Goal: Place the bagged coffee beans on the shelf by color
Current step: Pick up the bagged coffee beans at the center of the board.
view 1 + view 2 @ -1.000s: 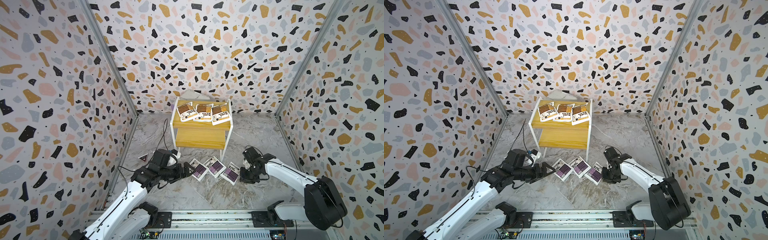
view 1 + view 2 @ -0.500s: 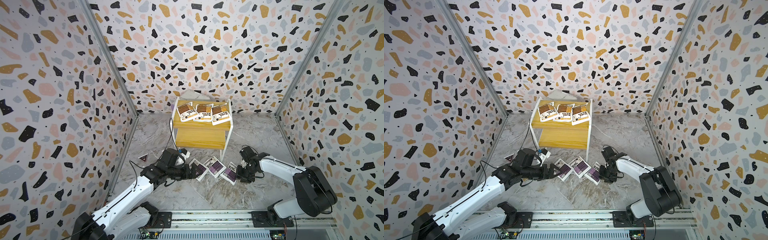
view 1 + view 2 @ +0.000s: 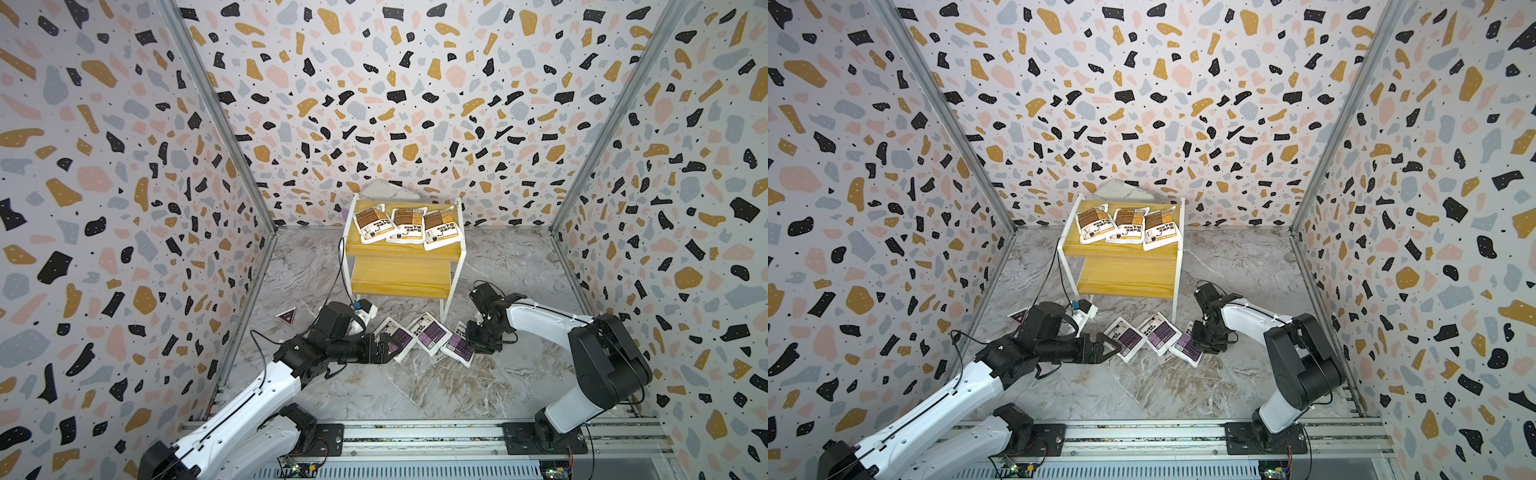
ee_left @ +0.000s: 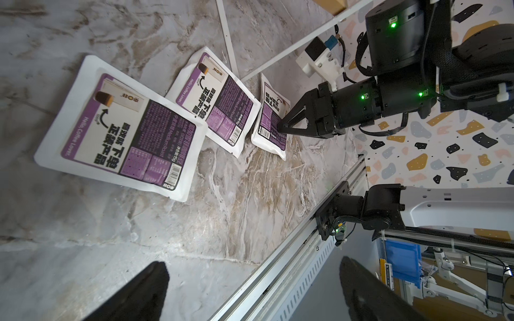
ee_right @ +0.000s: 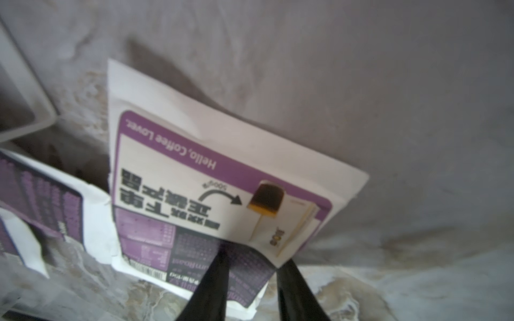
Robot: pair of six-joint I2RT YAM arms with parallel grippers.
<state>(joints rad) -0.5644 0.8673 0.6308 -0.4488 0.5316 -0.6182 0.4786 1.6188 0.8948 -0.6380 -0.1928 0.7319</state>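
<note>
Now closer, left gripper point(image 3: 387, 348) spread; right gripper point(image 4: 281, 126) closing on rightmost purple pouch point(image 5: 194, 180).

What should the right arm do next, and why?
Probably close the right gripper on the rightmost purple-panelled white pouch: its jaws straddle that pouch's edge, no firm grip is evident, and the yellow wood shelf's lower board holds nothing.

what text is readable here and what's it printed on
"Hello, Coffee Lover.": purple pouch, along its label border
"下单 正装产品": same label, large black print
"Medium Roast": dark panel of a second purple pouch
Small print, barcodes, brown pouches on the shelf: too small to read
</note>
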